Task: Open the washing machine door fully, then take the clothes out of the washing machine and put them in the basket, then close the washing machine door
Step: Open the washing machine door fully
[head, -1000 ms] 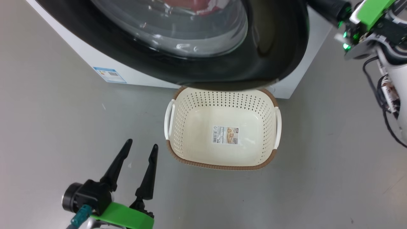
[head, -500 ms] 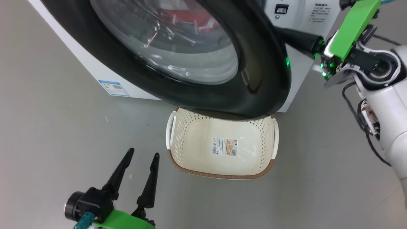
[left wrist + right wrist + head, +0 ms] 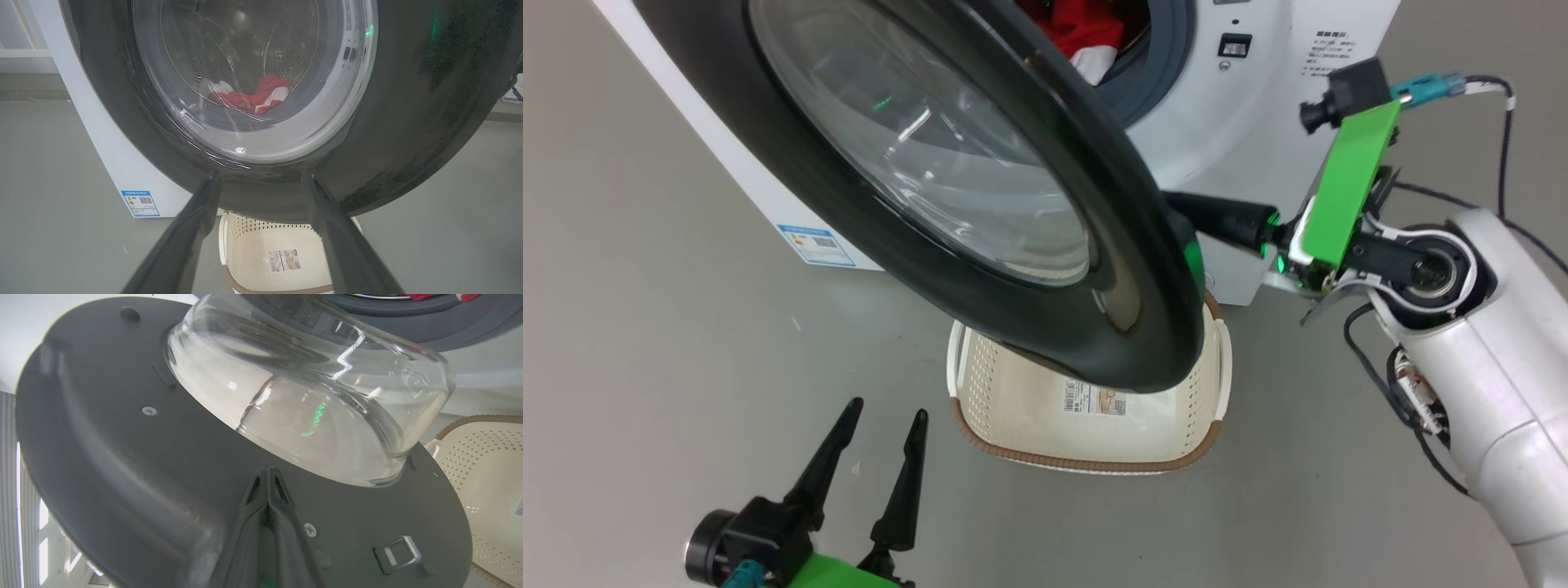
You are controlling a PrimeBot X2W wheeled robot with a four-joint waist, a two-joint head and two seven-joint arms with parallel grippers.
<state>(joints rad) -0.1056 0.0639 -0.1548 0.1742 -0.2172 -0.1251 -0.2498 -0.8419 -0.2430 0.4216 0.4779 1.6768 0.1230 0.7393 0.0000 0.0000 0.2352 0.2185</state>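
The washing machine door (image 3: pixel 890 269), black-rimmed with a bulging glass window, stands partly swung out from the white washing machine (image 3: pixel 1258 122). My right gripper (image 3: pixel 267 473) is shut, its tips against the door's grey inner face just below the glass bowl (image 3: pixel 310 396). In the head view its dark fingers (image 3: pixel 1225 222) reach behind the door's right edge. The red and white clothes (image 3: pixel 1082 33) lie in the drum and show through the glass as the clothes (image 3: pixel 253 96). The basket (image 3: pixel 1086 465) sits on the floor under the door with nothing in it. My left gripper (image 3: pixel 882 420) is open, low at the left.
A blue label (image 3: pixel 815 242) marks the machine's lower front. A metal latch hook (image 3: pixel 398 551) sits on the door's inner face. The door's lower rim overhangs the basket's far half. Grey floor lies around the basket (image 3: pixel 245 241) on the left and right.
The door has swung further out from the machine with my shut right gripper behind its edge. The head view has shifted. My left gripper has stayed open in place.
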